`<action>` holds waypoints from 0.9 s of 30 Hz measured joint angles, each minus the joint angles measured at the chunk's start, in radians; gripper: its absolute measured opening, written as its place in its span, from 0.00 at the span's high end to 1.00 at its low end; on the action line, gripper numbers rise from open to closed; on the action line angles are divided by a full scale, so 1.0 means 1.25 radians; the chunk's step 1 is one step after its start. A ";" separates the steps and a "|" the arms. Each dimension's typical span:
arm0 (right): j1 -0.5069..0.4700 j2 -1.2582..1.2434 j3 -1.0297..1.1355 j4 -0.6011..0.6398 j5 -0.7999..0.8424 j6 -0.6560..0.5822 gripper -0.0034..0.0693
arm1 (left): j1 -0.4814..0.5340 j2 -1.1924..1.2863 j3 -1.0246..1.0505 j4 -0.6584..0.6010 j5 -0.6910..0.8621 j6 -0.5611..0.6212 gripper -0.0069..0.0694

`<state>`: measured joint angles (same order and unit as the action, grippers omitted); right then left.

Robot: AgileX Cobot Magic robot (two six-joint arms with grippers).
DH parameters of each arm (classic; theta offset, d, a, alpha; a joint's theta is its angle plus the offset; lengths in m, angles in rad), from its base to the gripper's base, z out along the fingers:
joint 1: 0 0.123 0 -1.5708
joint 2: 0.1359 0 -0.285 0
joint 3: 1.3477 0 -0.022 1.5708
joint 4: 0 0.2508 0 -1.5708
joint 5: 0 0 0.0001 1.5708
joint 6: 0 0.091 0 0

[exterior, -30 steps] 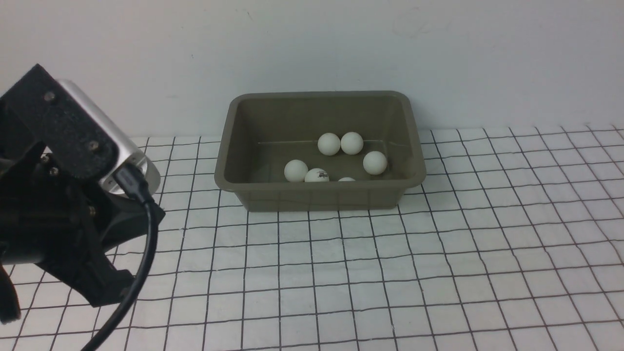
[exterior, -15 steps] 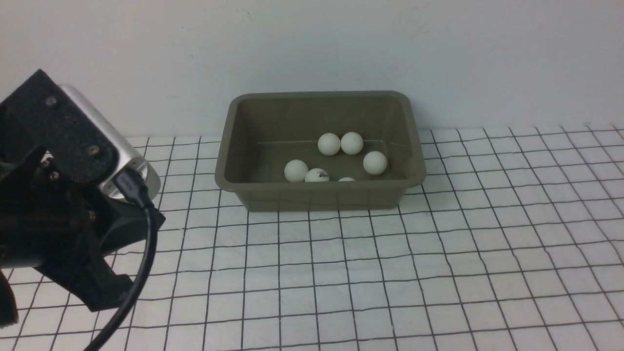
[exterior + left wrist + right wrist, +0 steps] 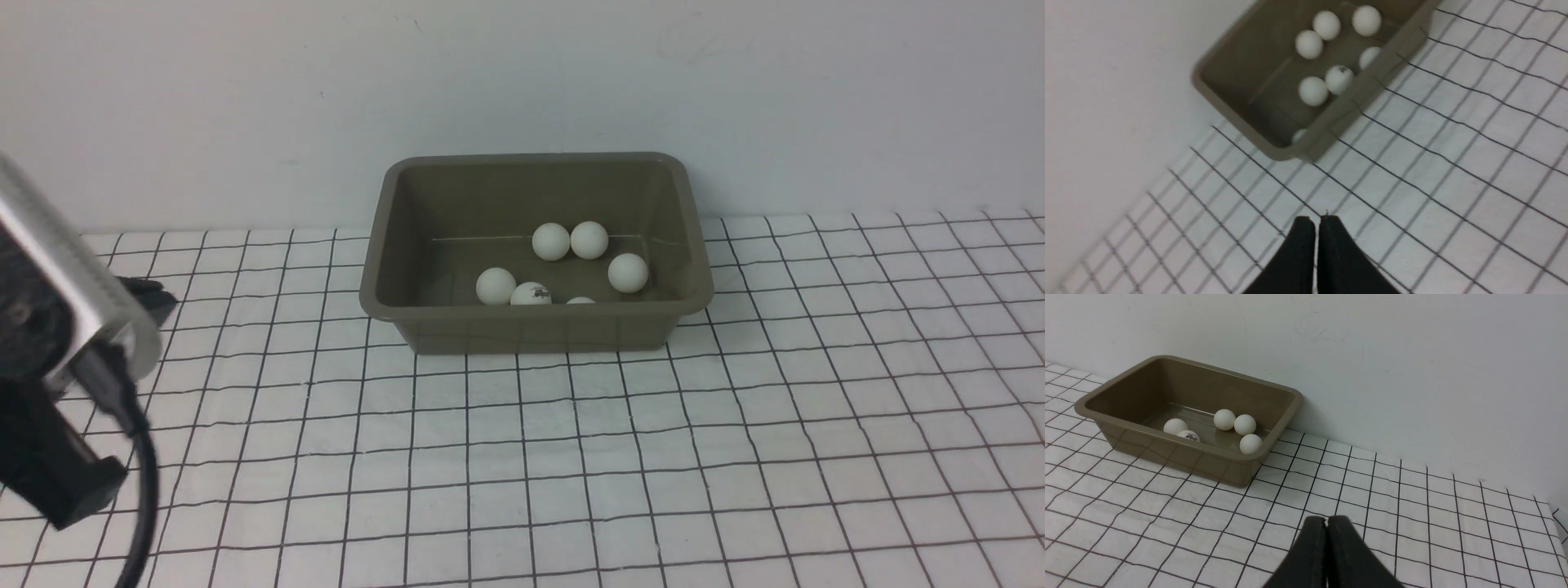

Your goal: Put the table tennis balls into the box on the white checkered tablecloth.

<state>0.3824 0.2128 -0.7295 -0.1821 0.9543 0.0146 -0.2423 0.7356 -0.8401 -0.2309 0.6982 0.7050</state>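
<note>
The olive-grey box (image 3: 535,312) stands on the white checkered tablecloth (image 3: 653,457) against the back wall. Several white table tennis balls (image 3: 551,242) lie on its floor, and one (image 3: 531,294) has a dark print. In the left wrist view the same balls (image 3: 1313,90) lie in the box (image 3: 1241,61), one half hidden behind the near rim. My left gripper (image 3: 1316,220) is shut and empty, over bare cloth well short of the box. My right gripper (image 3: 1327,519) is also shut and empty, over cloth to the right of the box (image 3: 1208,388). No ball lies on the cloth.
A plain white wall rises right behind the box. My left arm's wrist camera housing (image 3: 65,294) and its black cable (image 3: 143,457) fill the left edge of the front view. The cloth's right edge (image 3: 1553,514) shows in the right wrist view.
My left arm has drawn back to the left, away from the box, and most of it has left the front view. The balls and the box have not moved.
</note>
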 joint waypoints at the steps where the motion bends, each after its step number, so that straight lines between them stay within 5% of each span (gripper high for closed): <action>1: 0.000 0.000 0.000 0.000 0.001 0.000 0.98 | 0.000 -0.038 0.023 0.019 -0.027 0.000 0.91; 6: 0.000 0.000 0.000 0.000 0.002 0.000 0.98 | 0.000 -0.210 0.214 0.103 -0.239 0.000 0.91; 15: 0.000 0.000 0.000 0.000 0.002 0.000 0.98 | 0.075 -0.354 0.506 0.106 -0.503 -0.095 0.91; 22: 0.000 0.000 0.000 0.000 0.002 0.000 0.98 | 0.135 -0.458 0.679 0.099 -0.585 -0.167 0.91; 27: 0.000 0.000 0.000 0.000 0.003 0.000 0.98 | 0.161 -0.548 0.694 0.088 -0.535 -0.178 0.91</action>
<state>0.3824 0.2128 -0.7295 -0.1821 0.9583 0.0146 -0.0408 0.0511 0.0277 -0.1212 0.0297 0.4825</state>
